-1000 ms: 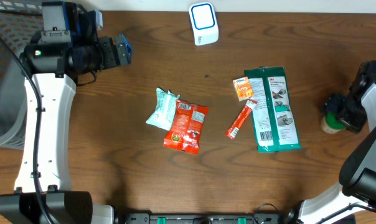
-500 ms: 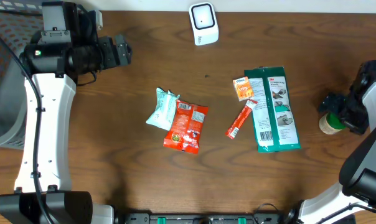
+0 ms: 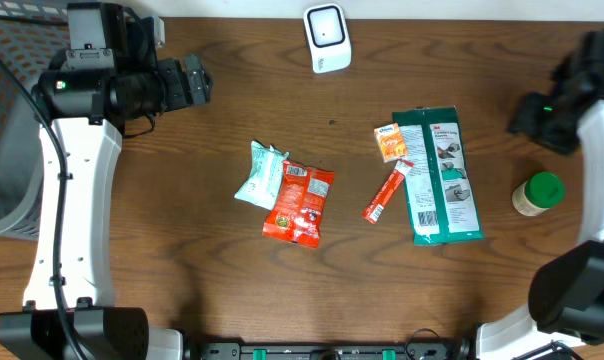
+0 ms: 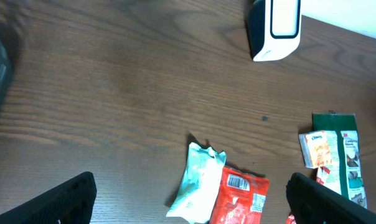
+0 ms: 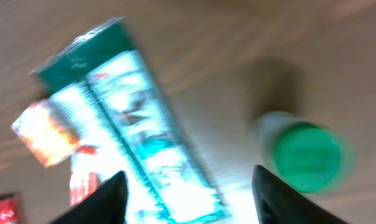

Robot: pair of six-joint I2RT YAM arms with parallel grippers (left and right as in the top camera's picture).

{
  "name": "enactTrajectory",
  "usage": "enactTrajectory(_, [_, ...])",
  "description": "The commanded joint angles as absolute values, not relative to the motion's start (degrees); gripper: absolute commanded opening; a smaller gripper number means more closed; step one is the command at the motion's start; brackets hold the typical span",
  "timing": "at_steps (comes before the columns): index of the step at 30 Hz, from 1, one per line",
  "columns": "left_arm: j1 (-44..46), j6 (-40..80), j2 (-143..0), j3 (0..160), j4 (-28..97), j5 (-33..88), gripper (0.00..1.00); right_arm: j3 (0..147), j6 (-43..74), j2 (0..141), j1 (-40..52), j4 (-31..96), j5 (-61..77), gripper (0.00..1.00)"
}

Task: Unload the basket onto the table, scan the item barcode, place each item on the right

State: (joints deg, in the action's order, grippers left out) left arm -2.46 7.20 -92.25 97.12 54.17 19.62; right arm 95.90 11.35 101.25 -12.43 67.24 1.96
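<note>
A white barcode scanner (image 3: 325, 38) stands at the table's far edge, also in the left wrist view as the scanner (image 4: 275, 28). A green-capped bottle (image 3: 537, 193) stands free at the right, blurred in the right wrist view as the bottle (image 5: 306, 155). My right gripper (image 3: 530, 112) hangs open above and beyond it, and the right gripper (image 5: 194, 199) has nothing between its fingers. My left gripper (image 3: 198, 80) is open at the far left, and the left gripper (image 4: 191, 205) holds nothing.
A red snack bag (image 3: 300, 202) overlaps a pale green packet (image 3: 258, 172) mid-table. A long green package (image 3: 440, 175), a small orange packet (image 3: 388, 142) and a red stick pack (image 3: 385, 195) lie right of centre. A grey mesh basket (image 3: 2, 120) sits at the left edge.
My right gripper was already open at the green-capped bottle, then pulled away toward the far edge, leaving the bottle standing. The left arm has stayed put.
</note>
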Motion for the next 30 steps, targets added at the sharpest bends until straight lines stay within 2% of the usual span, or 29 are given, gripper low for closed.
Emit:
enactTrajectory(1, [-2.5, 6.7, -92.5, 97.7, 54.4, 20.1, 0.97, 94.5, 10.6, 101.4, -5.0, 65.3, 6.4, 0.52])
enactTrajectory(5, [-2.5, 6.7, -92.5, 97.7, 54.4, 20.1, 0.97, 91.0, 10.6, 101.4, 3.9, 59.1, 6.1, 0.49])
enactTrajectory(9, [-2.5, 6.7, -92.5, 97.7, 54.4, 20.1, 0.97, 85.8, 10.6, 101.4, 11.7, 51.1, 3.7, 0.38])
enactTrajectory(10, [-2.5, 6.7, -92.5, 97.7, 54.4, 20.1, 0.97, 82.7, 10.6, 101.4, 14.7, 46.7, 1.4, 0.27])
enactTrajectory(11, [-2.5, 6.7, -92.5, 97.7, 54.4, 20.1, 0.97, 80.7, 10.7, 101.4, 16.2, 43.7, -0.1, 0.2])
enactTrajectory(15, [-2.5, 6.7, -92.5, 97.7, 54.4, 20.1, 0.97, 74.5, 10.6, 101.4, 19.9, 34.2, -5.3, 0.02])
enactTrajectory(20, [-2.5, 6.7, -92.5, 97.7, 54.4, 20.1, 0.97, 67.3, 10.6, 101.4, 21.8, 23.2, -12.0, 0.01])
enactTrajectory(30, [-2.5, 6.7, -92.5, 97.7, 54.4, 20.1, 0.97, 56.7, 10.6, 101.4, 21.7, 9.4, -14.8, 0.01])
